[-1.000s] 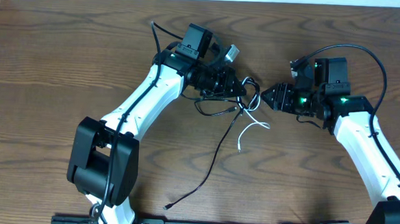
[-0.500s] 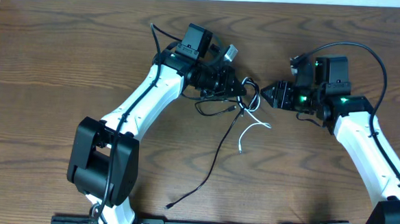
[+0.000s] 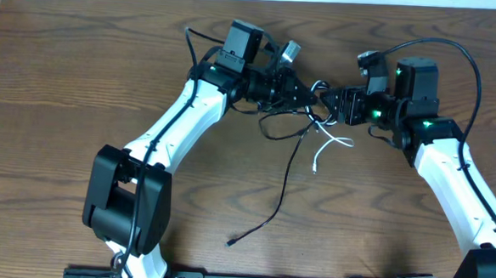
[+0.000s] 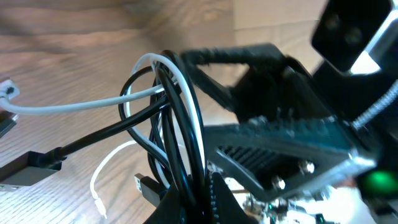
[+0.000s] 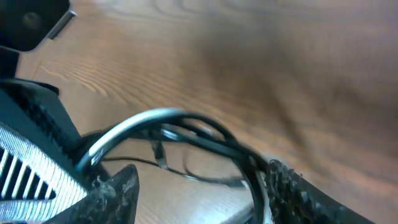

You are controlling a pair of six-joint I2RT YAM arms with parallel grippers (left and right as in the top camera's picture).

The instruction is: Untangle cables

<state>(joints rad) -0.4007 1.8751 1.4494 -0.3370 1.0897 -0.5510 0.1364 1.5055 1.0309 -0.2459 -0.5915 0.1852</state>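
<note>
The black cable trails from a tangle between the two grippers down to its plug near the front. The white cable loops out of the same tangle, its free end hanging in the air. My left gripper is shut on the bundle; in the left wrist view its fingertips pinch several black cable loops with the white cable threaded through. My right gripper faces it, almost touching. In the right wrist view its jaws stand open, and a loop of cables arches across, resting against the right finger.
The wooden table ends at a white wall along the far edge. A thick black arm wire arcs above the right wrist. A black USB plug hangs beside the left fingers.
The left gripper carried the bundle up and to the right, dragging the black tail and white end along. The right gripper moved up and toward the far edge, and its jaws widened.
</note>
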